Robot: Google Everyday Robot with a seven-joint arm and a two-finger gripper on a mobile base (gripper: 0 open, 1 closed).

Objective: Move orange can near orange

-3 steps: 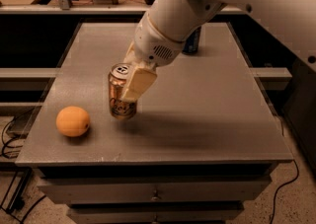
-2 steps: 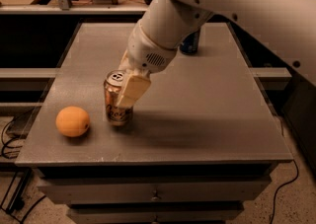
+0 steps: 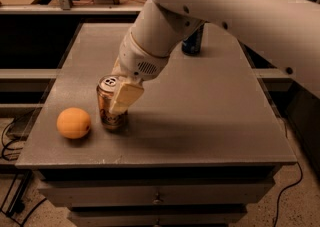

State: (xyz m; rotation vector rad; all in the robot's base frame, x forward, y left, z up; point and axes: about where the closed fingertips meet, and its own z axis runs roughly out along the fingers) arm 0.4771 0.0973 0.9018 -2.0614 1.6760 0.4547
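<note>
Copper-orange and slim, the orange can [image 3: 104, 107] stands upright within my opening gripper [image 3: 119, 102]. A cream finger lies across the can's front, but the gripper is opening to release it. The can's base sits at or just above the bench [image 3: 215, 116]; I cannot tell which. The orange [image 3: 73, 123] lies just beside it to the left, with a narrow gap between them.

My worry is that gap. Any push leftward would likely nudge the fruit, and being round it could roll toward the near-left edge. Letting go with the can tilted could topple it.

The bench is a flat, matte grey top with drawers [image 3: 157, 193] below. A blue can [image 3: 192, 42] stands at the far side, behind the arm. Cables [image 3: 11, 138] trail on the floor.
</note>
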